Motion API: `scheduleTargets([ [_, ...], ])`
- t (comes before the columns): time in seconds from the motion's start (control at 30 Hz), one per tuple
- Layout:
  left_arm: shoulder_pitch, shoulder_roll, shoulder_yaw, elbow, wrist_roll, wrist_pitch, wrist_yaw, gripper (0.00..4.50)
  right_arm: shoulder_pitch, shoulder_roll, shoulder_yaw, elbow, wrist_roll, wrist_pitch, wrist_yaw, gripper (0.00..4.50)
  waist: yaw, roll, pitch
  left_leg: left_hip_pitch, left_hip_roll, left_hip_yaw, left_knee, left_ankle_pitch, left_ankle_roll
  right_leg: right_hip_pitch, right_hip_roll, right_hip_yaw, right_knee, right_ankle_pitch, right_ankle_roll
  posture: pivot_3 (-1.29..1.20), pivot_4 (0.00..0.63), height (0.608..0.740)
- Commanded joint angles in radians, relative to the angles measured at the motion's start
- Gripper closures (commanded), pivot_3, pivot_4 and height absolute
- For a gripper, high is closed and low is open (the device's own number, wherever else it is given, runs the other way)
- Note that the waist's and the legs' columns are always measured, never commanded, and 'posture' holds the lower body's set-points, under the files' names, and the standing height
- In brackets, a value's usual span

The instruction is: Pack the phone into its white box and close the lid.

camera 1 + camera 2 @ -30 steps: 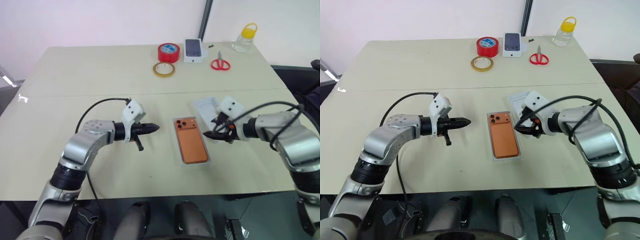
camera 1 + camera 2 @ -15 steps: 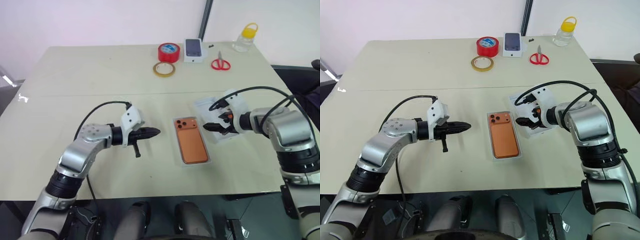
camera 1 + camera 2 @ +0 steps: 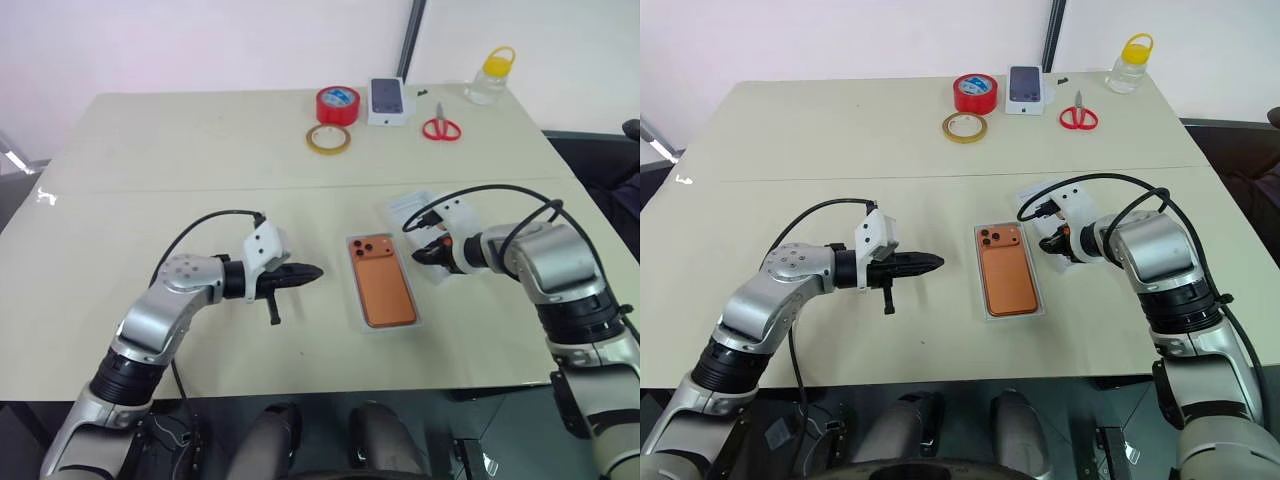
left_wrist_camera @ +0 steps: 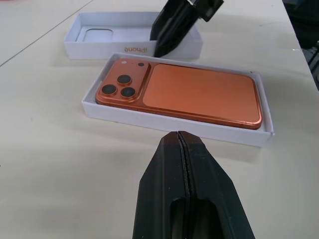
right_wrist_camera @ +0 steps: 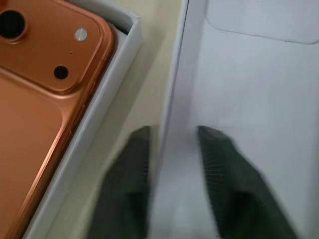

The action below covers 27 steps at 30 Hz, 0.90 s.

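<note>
The orange phone (image 3: 384, 281) lies back up inside the white box (image 4: 174, 127) at the table's middle, camera lenses toward the far end. Just right of it rests the lid (image 3: 1033, 196), open side up. My right gripper (image 3: 421, 256) is at the lid's wall nearest the box, one finger inside and one outside, closing on that wall (image 5: 172, 114). My left gripper (image 3: 314, 270) hovers left of the box, pointing at it, shut and empty; the left wrist view has its closed tips (image 4: 178, 137) short of the box's long side.
Along the table's far edge sit a red tape roll (image 3: 337, 104), a tan tape ring (image 3: 328, 138), a small box printed with a phone (image 3: 388, 100), red scissors (image 3: 440, 127) and a yellow-capped bottle (image 3: 489, 76).
My right gripper, open and above the lid's near end a second ago, came down onto the lid's wall and its fingers are closing. The left gripper moved slightly toward the near edge.
</note>
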Motion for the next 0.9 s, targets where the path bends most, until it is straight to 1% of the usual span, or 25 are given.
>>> scheduleTargets([
  [0.03, 0.008, 0.007, 0.004, -0.040, -0.009, -0.016, -0.006, 4.50, -0.027, 0.007, -0.019, -0.013, 0.008, 0.028, -0.022, 4.46, 0.000, 0.000, 0.000, 0.000, 0.000, 0.000, 0.000, 0.000, 0.000, 0.000, 0.000, 0.000, 0.000, 0.000, 0.000, 0.00, 0.150, 0.740],
  [0.13, 0.014, 0.007, 0.008, -0.044, -0.009, -0.013, -0.002, 4.50, -0.043, 0.018, -0.050, -0.024, 0.024, 0.056, -0.037, 4.46, -0.001, 0.000, 0.000, 0.000, 0.000, 0.000, 0.000, 0.000, 0.000, 0.000, 0.000, 0.000, 0.000, 0.000, 0.000, 0.00, 0.150, 0.740],
  [0.2, 0.019, 0.000, 0.039, -0.025, -0.003, -0.020, 0.031, 4.50, -0.081, 0.042, -0.130, -0.027, 0.042, 0.065, -0.055, 4.46, -0.002, 0.000, 0.000, 0.000, 0.000, 0.000, 0.000, 0.000, 0.000, 0.000, 0.000, 0.000, 0.000, 0.000, 0.000, 0.00, 0.150, 0.740],
  [0.3, 0.005, -0.027, 0.124, 0.035, -0.015, -0.006, 0.118, 4.50, -0.151, 0.100, -0.285, -0.057, 0.112, 0.150, -0.053, 4.46, -0.005, 0.001, 0.001, 0.000, 0.000, 0.000, 0.000, 0.000, 0.000, -0.001, 0.000, 0.000, 0.000, 0.000, 0.000, 0.00, 0.150, 0.740],
  [0.4, -0.020, -0.050, 0.200, 0.089, -0.038, -0.003, 0.177, 4.50, -0.205, 0.192, -0.443, -0.081, 0.239, 0.280, -0.047, 4.46, -0.003, 0.001, 0.001, 0.000, 0.001, 0.000, -0.001, 0.000, 0.000, -0.001, 0.001, 0.000, 0.001, 0.000, 0.000, 0.00, 0.150, 0.740],
  [0.47, -0.040, -0.059, 0.241, 0.120, -0.052, 0.003, 0.205, 4.50, -0.201, 0.242, -0.505, -0.089, 0.392, 0.292, -0.088, 4.46, 0.000, 0.001, 0.001, 0.000, 0.001, 0.000, -0.001, 0.000, 0.000, -0.001, 0.001, 0.000, 0.001, 0.000, 0.000, 0.00, 0.150, 0.740],
  [0.5, -0.051, -0.057, 0.252, 0.135, -0.050, 0.001, 0.213, 4.50, -0.186, 0.280, -0.531, -0.081, 0.519, 0.292, -0.152, 4.46, -0.001, 0.001, 0.001, 0.000, 0.001, 0.000, 0.000, 0.000, 0.000, 0.000, 0.001, 0.000, 0.000, 0.000, 0.000, 0.00, 0.150, 0.740],
  [0.57, -0.067, -0.048, 0.251, 0.156, -0.037, -0.014, 0.213, 4.50, -0.144, 0.339, -0.543, -0.080, 0.761, 0.292, -0.295, 4.46, -0.002, 0.001, 0.001, 0.000, 0.000, 0.000, 0.000, 0.000, 0.000, 0.000, 0.000, 0.000, 0.000, 0.000, 0.000, 0.00, 0.150, 0.740],
  [0.67, -0.078, -0.037, 0.218, 0.170, -0.009, -0.036, 0.197, 4.50, -0.074, 0.422, -0.545, -0.046, 1.144, 0.292, -0.598, 4.46, -0.005, 0.001, 0.001, 0.000, 0.000, 0.000, -0.001, 0.000, 0.000, -0.001, 0.000, 0.000, 0.001, 0.000, 0.000, 0.00, 0.150, 0.740],
  [0.7, -0.078, -0.035, 0.207, 0.171, -0.002, -0.043, 0.192, 4.50, -0.016, 0.378, -0.446, -0.058, 1.396, 0.165, -0.780, 4.46, -0.004, 0.001, 0.001, 0.000, 0.000, 0.000, -0.001, 0.000, 0.000, -0.001, 0.000, 0.000, 0.001, 0.000, 0.000, 0.00, 0.150, 0.740],
  [0.73, -0.078, -0.034, 0.195, 0.171, 0.003, -0.049, 0.186, 4.50, 0.043, 0.364, -0.369, -0.081, 1.576, 0.055, -0.923, 4.46, -0.002, 0.001, 0.001, 0.000, 0.000, 0.000, 0.000, 0.000, 0.000, 0.000, 0.000, 0.000, 0.001, 0.000, 0.000, 0.00, 0.150, 0.740],
  [0.77, -0.078, -0.033, 0.185, 0.170, 0.008, -0.054, 0.180, 4.50, 0.093, 0.364, -0.313, -0.110, 1.685, -0.034, -1.024, 4.46, -0.004, 0.001, 0.001, 0.000, 0.000, 0.000, 0.000, 0.000, 0.000, 0.000, -0.001, 0.000, 0.000, 0.000, 0.000, 0.00, 0.150, 0.740],
  [0.8, -0.077, -0.034, 0.173, 0.167, 0.013, -0.058, 0.174, 4.50, 0.144, 0.383, -0.277, -0.145, 1.734, -0.103, -1.105, 4.46, -0.006, 0.001, 0.001, 0.000, 0.000, 0.000, 0.000, 0.000, 0.000, 0.000, -0.001, 0.000, 0.000, 0.000, 0.000, 0.00, 0.150, 0.740],
  [0.9, -0.072, -0.038, 0.145, 0.152, 0.019, -0.065, 0.154, 4.50, 0.262, 0.457, -0.230, -0.244, 1.737, -0.226, -1.252, 4.46, -0.013, 0.001, 0.001, 0.000, 0.001, 0.000, -0.001, 0.000, 0.000, 0.000, 0.000, 0.000, 0.001, 0.000, 0.000, 0.00, 0.150, 0.740],
])
